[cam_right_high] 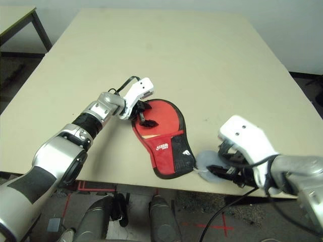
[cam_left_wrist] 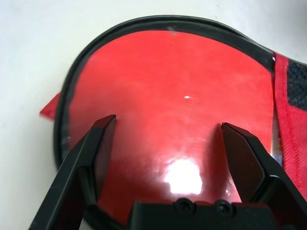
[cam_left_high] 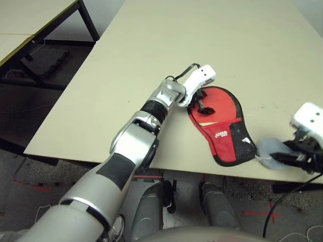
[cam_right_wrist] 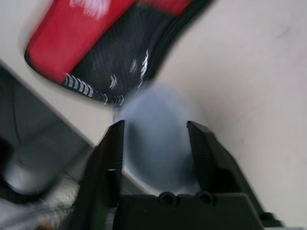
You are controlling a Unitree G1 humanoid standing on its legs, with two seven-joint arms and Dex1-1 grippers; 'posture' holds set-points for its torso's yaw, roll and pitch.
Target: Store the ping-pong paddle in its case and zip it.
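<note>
The ping-pong paddle (cam_left_high: 222, 102) lies on the table with its red face up, inside the red case (cam_left_high: 225, 143). A bit of its wooden handle (cam_left_high: 206, 122) shows through the case's clear window. My left gripper (cam_left_high: 202, 104) hovers open just over the round red face (cam_left_wrist: 177, 91), one finger (cam_left_wrist: 98, 148) on each side. The case's black narrow end (cam_right_high: 182, 154) reaches the table's front edge. The blue-grey pom-pom (cam_right_high: 204, 161) lies there. My right gripper (cam_right_high: 222, 169) is open, and the pom-pom (cam_right_wrist: 153, 136) sits between its spread fingers (cam_right_wrist: 112, 153).
The beige table (cam_left_high: 176, 40) stretches wide beyond the case. Its front edge runs right under the pom-pom and my right gripper. A second table (cam_left_high: 30, 20) stands at the far left across a gap. Black cables (cam_left_high: 287, 206) hang below the edge.
</note>
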